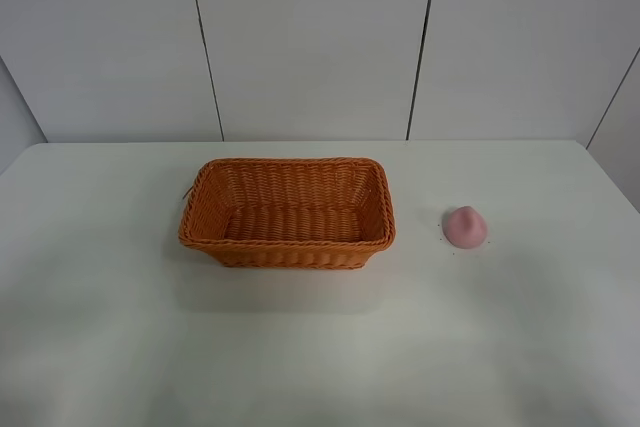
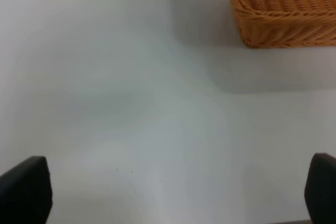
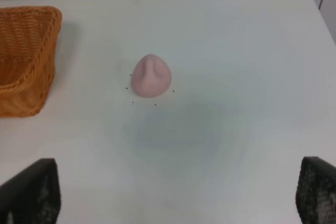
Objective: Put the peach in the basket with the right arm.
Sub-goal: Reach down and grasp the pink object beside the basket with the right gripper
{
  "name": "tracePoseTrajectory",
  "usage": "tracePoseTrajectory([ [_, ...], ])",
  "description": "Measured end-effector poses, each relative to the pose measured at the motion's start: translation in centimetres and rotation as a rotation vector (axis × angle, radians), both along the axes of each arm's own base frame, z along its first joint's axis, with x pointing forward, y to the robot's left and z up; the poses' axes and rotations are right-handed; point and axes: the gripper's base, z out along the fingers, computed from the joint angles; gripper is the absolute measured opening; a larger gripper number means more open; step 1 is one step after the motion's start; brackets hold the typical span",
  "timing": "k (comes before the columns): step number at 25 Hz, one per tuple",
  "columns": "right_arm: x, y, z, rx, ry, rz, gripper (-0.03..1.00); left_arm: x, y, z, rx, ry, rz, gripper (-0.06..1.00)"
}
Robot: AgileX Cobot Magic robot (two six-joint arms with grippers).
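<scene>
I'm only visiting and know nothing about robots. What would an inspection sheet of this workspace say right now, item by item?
Surface: white table, smooth and plain.
Job's things: the peach lies on the table to the right of the basket, apart from it. The basket stands upright with nothing in it.
Clutter: only a few tiny dark specks on the table around the peach.
Pincers: left pincer open, over bare table near a basket corner. Right pincer open, facing the peach, not touching it. Neither shows in the high view.
Cables: nothing seen.
Surroundings: white wall panels with dark seams behind the table.
</scene>
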Motion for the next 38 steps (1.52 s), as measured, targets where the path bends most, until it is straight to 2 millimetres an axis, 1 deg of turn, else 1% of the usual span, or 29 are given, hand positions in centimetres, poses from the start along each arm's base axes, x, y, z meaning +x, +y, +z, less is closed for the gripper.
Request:
tracePoseTrajectory([
  [9, 0.0, 0.0, 0.0, 0.0, 0.0, 0.0, 0.7, 0.0, 0.0, 0.0, 0.0, 0.0, 0.0, 0.99],
  [11, 0.2, 0.0, 0.2, -0.001, 0.014, 0.0, 0.7, 0.0, 0.0, 0.0, 0.0, 0.0, 0.0, 0.99],
  [14, 1.6, 0.1, 1.4, -0.003, 0.077, 0.0, 0.7, 0.0, 0.0, 0.0, 0.0, 0.0, 0.0, 0.99],
  [17, 4.3, 0.2, 3.5, -0.006, 0.154, -0.001, 0.7, 0.0, 0.0, 0.0, 0.0, 0.0, 0.0, 0.99],
  [20, 8.1, 0.5, 5.2, -0.007, 0.263, 0.001, 0.7, 0.0, 0.0, 0.0, 0.0, 0.0, 0.0, 0.99],
  [21, 9.7, 0.6, 5.6, -0.007, 0.309, 0.001, 0.7, 0.0, 0.0, 0.0, 0.0, 0.0, 0.0, 0.99],
  [24, 14.6, 0.9, 5.8, -0.007, 0.451, 0.003, 0.7, 0.0, 0.0, 0.0, 0.0, 0.0, 0.0, 0.99],
  [25, 16.4, 1.0, 5.6, -0.007, 0.501, 0.004, 0.7, 0.0, 0.0, 0.0, 0.0, 0.0, 0.0, 0.99],
  [28, 21.9, 1.4, 4.1, -0.007, 0.647, 0.004, 0.7, 0.0, 0.0, 0.0, 0.0, 0.0, 0.0, 0.99],
  [29, 23.7, 1.5, 3.2, -0.007, 0.701, 0.004, 0.7, 0.0, 0.0, 0.0, 0.0, 0.0, 0.0, 0.99],
  [31, 27.0, 1.7, 2.2, -0.006, 0.757, 0.004, 0.7, 0.0, 0.0, 0.0, 0.0, 0.0, 0.0, 0.99],
  [34, 31.9, 2.0, -0.2, -0.013, 0.851, 0.006, 0.7, 0.0, 0.0, 0.0, 0.0, 0.0, 0.0, 0.99],
  [35, 33.3, 2.0, -0.7, -0.014, 0.866, 0.006, 0.7, 0.0, 0.0, 0.0, 0.0, 0.0, 0.0, 0.99],
  [37, 35.9, 2.2, -2.4, -0.016, 0.916, 0.009, 0.7, 0.0, 0.0, 0.0, 0.0, 0.0, 0.0, 0.99],
  [38, 37.0, 2.3, -2.8, -0.014, 0.925, 0.014, 0.7, 0.0, 0.0, 0.0, 0.0, 0.0, 0.0, 0.99],
])
